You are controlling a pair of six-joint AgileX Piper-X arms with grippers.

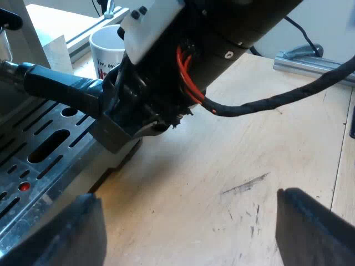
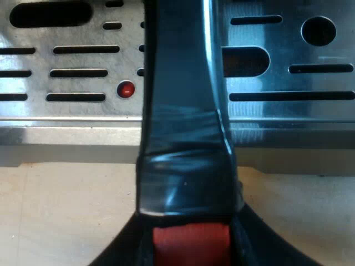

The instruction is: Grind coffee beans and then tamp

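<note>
The metal holder's dark handle (image 2: 183, 111) runs out over the espresso machine's slotted drip tray (image 2: 72, 61), and its red end (image 2: 191, 235) sits between my right fingers. My right gripper (image 2: 188, 252) is shut on that handle. From the left wrist view, the right gripper (image 1: 130, 119) is clamped on the handle (image 1: 61, 88) at the edge of the drip tray (image 1: 39, 160). My left gripper (image 1: 186, 221) hangs open over the bare wooden table (image 1: 222, 166), with nothing between its fingers, a short way off the machine.
A white mug (image 1: 108, 50) with red and black print stands beyond the right arm, beside the machine. A small red dot (image 2: 126, 88) sits in the drip tray. An aluminium rail (image 1: 310, 61) lies across the table's far side.
</note>
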